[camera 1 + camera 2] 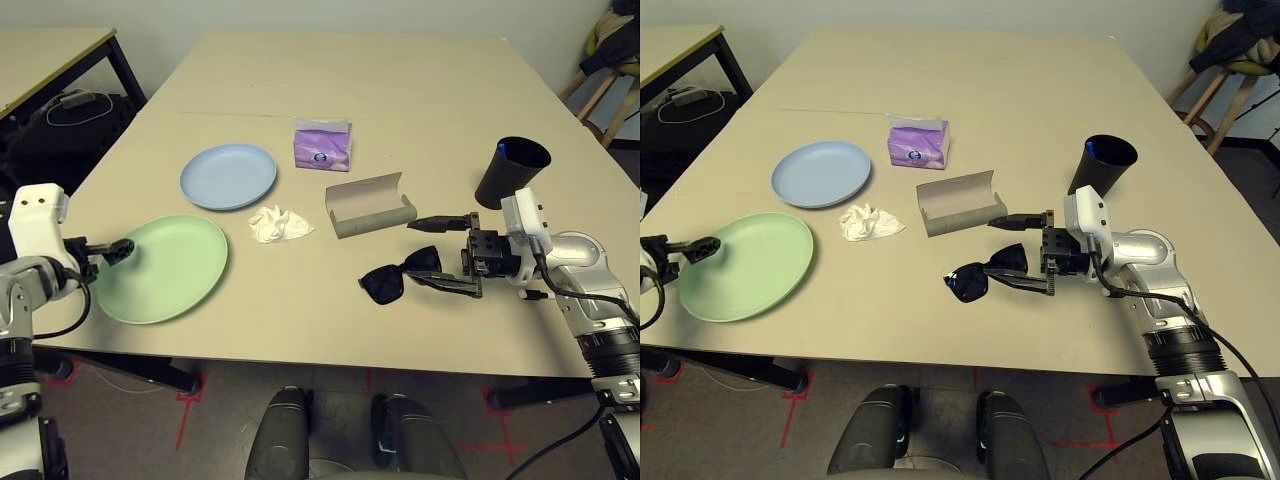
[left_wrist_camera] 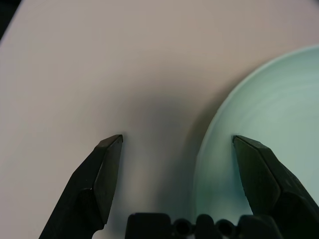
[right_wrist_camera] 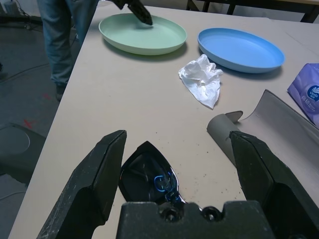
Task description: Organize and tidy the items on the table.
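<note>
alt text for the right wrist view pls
The right arm's open two-fingered black tool hovers over black sunglasses on the light beige table, beside an open grey-green glasses case. Beyond lie a crumpled white tissue, a light green round plate with the left tool at its rim, and a light blue round plate.

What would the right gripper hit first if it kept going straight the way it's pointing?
Probably the white tissue or the green plate: the open right gripper would pass over the black sunglasses, between its fingers in the wrist view. The grey-green case sits just beside that line.
</note>
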`<state>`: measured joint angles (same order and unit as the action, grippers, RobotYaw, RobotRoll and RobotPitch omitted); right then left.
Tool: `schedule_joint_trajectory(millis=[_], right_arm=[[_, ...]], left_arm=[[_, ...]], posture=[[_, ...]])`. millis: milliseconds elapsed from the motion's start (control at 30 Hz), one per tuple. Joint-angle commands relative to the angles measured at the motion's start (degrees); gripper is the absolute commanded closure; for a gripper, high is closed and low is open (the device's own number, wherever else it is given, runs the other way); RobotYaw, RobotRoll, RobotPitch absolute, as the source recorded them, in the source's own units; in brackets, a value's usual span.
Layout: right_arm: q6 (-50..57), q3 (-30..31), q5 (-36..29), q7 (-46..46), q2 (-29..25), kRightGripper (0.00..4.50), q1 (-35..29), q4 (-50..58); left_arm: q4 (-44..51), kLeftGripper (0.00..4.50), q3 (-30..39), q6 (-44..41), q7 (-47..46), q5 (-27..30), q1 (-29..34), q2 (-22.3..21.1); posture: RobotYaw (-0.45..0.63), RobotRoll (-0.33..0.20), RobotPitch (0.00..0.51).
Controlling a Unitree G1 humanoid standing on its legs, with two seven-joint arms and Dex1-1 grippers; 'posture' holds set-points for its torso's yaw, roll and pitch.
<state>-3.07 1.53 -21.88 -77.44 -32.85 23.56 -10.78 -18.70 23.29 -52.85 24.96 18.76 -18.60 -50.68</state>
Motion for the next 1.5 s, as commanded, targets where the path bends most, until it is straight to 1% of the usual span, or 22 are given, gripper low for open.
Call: schedule_joint_trajectory(millis=[33, 167, 267, 367, 433, 600, 633, 1067, 1333, 1500], right_arm=[[0.24, 0.32, -0.13, 0.26, -0.12, 0.02, -0.45, 0.93], [0.06, 0.32, -0.02, 0.48, -0.18, 0.02, -0.13, 0.85], [-0.1, 0.33, 0.08, 0.49, -0.22, 0.0, 0.04, 0.64], [-0.24, 0.36, 0.23, 0.52, -0.22, 0.0, 0.25, 0.39], [-0.3, 0.38, 0.34, 0.62, -0.16, 0.0, 0.4, 0.25], [-0.49, 0.35, 0.54, 0.86, -0.08, 0.0, 0.69, -0.07], [-0.59, 0.35, 0.59, 0.88, -0.09, 0.0, 0.71, -0.15], [-3.04, 0.18, 1.09, 0.17, -0.24, 0.0, 0.86, -2.85], [-4.84, 0.38, 1.2, -0.24, -0.08, 0.0, 0.67, -4.47], [-5.65, 0.46, 1.22, -0.49, -0.01, 0.0, 0.82, -5.39]], left_arm=[[-0.22, 0.0, -1.1, -0.06, 0.6, -1.25, 1.19, -0.72], [-0.57, 0.0, -1.18, 0.06, 0.87, -1.78, 1.77, -0.55], [-0.69, 0.61, -0.95, 0.14, 0.77, -1.98, 2.12, -0.41], [-0.7, 1.69, -0.59, 0.18, 0.54, -2.03, 2.4, -0.23], [-0.7, 2.51, -0.13, 0.3, 0.26, -1.86, 2.38, 0.1], [0.68, 4.4, 0.9, -0.19, 0.14, -0.82, 1.99, 1.02], [1.16, 4.46, 1.03, -0.42, 0.11, -0.66, 1.93, 1.25], [2.44, 4.46, 1.04, -1.34, 0.07, 0.09, 1.02, 2.17], [3.13, 4.46, 1.87, -2.85, 0.65, 1.41, -0.21, 1.55], [5.2, 4.46, 3.13, -5.37, 0.31, 2.43, -1.38, 0.97]], posture=[[0.18, 0.0, 0.084], [0.18, 0.0, 0.081], [0.18, 0.0, 0.079], [0.18, 0.0, 0.077], [0.18, 0.0, 0.076], [0.18, 0.0, 0.074], [0.18, 0.0, 0.074], [0.18, 0.0, 0.071], [0.18, 0.0, 0.072], [0.18, 0.0, 0.074]])
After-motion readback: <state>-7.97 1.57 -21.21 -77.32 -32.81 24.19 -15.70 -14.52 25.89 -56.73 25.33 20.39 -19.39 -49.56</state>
